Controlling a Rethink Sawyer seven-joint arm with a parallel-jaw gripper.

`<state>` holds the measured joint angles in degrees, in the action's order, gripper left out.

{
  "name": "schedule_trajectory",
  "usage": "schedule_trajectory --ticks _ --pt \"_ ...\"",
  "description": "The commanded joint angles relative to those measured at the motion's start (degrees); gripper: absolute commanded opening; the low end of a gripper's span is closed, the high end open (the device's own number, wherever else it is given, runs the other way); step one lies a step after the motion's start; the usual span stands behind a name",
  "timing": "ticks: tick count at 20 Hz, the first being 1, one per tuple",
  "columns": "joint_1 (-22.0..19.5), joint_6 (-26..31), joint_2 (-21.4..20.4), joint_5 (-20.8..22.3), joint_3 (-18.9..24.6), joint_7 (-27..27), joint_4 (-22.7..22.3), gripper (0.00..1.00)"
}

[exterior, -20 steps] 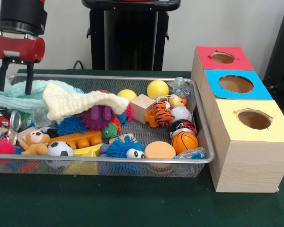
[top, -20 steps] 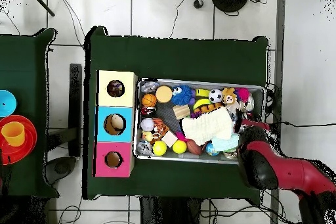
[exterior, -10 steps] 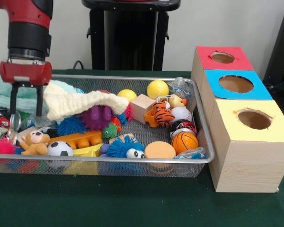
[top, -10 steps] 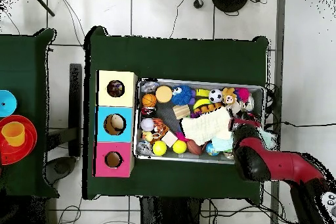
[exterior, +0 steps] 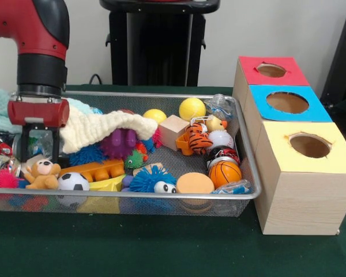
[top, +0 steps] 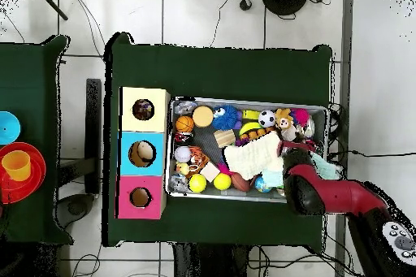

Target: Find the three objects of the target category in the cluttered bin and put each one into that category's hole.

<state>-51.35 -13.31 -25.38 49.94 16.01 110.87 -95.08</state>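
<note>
At the bin's left end in the front view, the gripper (exterior: 38, 151) hangs low inside the wire bin (exterior: 161, 197), fingers spread apart with nothing between them, straddling a clear crinkly item just beside the cream knit cloth (exterior: 101, 127) and above the teddy bear (exterior: 41, 173). Target category unclear; balls are one guess: basketball (exterior: 225, 172), yellow ball (exterior: 192, 108), soccer ball (exterior: 73, 182). To grasp well, descend straight, avoid snagging the cloth, close on one item only. Hole box (exterior: 294, 144) stands right of the bin on the green tabletop (exterior: 161, 245). Overhead view: the arm (top: 333, 196) covers the gripper, so finger state can't be told there; the cloth (top: 256, 156) lies mid-bin, the boxes (top: 144, 153) at the opposite end.
</note>
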Motion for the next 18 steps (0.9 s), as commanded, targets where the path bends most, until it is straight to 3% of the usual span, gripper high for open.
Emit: schedule_trajectory --ticks 1,8,15,18 --pt "0.7 -4.7 6.5 3.5 -2.9 1.9 7.4 1.00" --pt "-2.1 -0.6 12.1 6.3 -1.6 2.3 9.3 1.00" --pt "-8.9 11.5 17.8 7.0 4.7 -2.7 10.7 1.00" --pt "-10.9 16.9 18.7 4.4 6.3 -5.8 9.7 1.00"
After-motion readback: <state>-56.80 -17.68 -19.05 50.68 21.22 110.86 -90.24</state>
